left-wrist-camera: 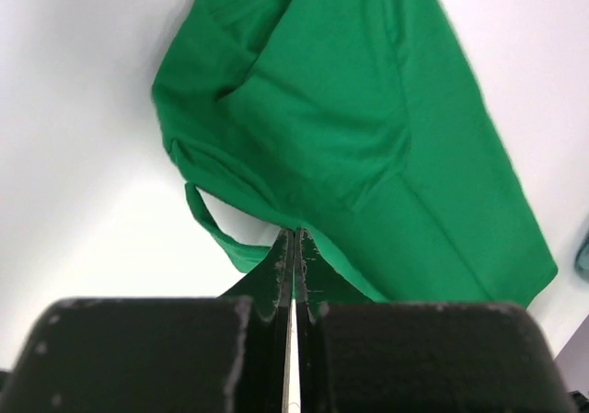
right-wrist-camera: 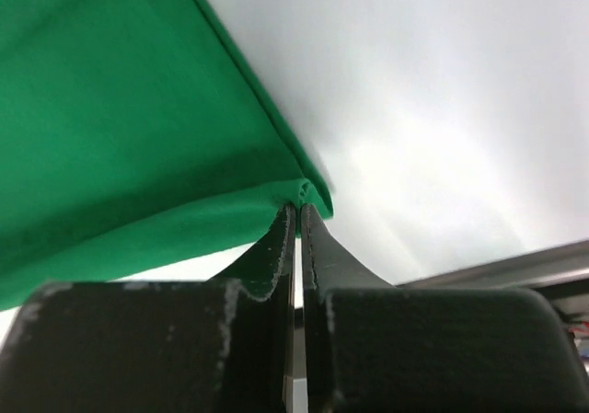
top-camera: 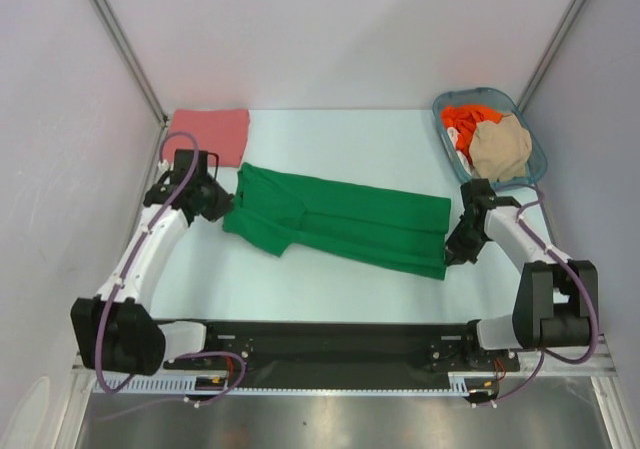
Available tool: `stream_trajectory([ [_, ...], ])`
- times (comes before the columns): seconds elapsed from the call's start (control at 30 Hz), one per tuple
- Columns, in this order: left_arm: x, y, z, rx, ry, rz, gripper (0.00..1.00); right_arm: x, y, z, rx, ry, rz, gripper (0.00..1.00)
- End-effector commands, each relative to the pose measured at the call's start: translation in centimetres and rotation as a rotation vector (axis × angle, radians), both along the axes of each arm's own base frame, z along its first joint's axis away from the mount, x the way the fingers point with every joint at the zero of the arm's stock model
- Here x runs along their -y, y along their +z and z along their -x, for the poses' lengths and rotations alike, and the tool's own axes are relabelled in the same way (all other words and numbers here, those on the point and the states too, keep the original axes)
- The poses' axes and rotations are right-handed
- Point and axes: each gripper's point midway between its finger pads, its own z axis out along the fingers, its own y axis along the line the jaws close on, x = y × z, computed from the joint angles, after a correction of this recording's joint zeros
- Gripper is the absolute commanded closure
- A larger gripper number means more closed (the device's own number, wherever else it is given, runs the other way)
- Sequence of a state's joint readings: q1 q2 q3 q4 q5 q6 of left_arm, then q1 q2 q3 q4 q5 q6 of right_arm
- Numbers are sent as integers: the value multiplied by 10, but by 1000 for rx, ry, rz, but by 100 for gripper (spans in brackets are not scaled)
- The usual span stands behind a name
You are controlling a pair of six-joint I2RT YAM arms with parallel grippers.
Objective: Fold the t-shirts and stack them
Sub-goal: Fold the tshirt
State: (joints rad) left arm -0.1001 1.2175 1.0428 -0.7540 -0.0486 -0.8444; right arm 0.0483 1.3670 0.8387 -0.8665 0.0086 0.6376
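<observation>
A bright green t-shirt [top-camera: 335,221] lies stretched across the middle of the white table, folded lengthways, sleeves at the left. My left gripper [top-camera: 228,206] is shut on its left edge; the left wrist view shows the cloth [left-wrist-camera: 350,128] pinched at the fingertips [left-wrist-camera: 294,234]. My right gripper [top-camera: 452,252] is shut on the shirt's right front corner [right-wrist-camera: 308,192]. A salmon-pink t-shirt [top-camera: 210,132] lies folded at the back left. An orange-red t-shirt [top-camera: 463,122] and a beige t-shirt [top-camera: 500,147] are bundled in the basket.
A blue-grey plastic basket [top-camera: 540,159] stands at the back right corner. Grey walls with metal posts close the table on three sides. The black rail carrying both arm bases [top-camera: 330,344] runs along the front edge.
</observation>
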Motion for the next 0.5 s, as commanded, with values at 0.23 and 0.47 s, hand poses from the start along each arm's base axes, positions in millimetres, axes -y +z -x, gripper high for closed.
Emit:
stream_trajectory([
  [0.23,5,16,-63,42,-59,-46,100,11,5,-51,46,29,-33,100],
  [0.47,6,4,-84,7,-70,-59,100,11,6,-76,56,36,-44,100],
])
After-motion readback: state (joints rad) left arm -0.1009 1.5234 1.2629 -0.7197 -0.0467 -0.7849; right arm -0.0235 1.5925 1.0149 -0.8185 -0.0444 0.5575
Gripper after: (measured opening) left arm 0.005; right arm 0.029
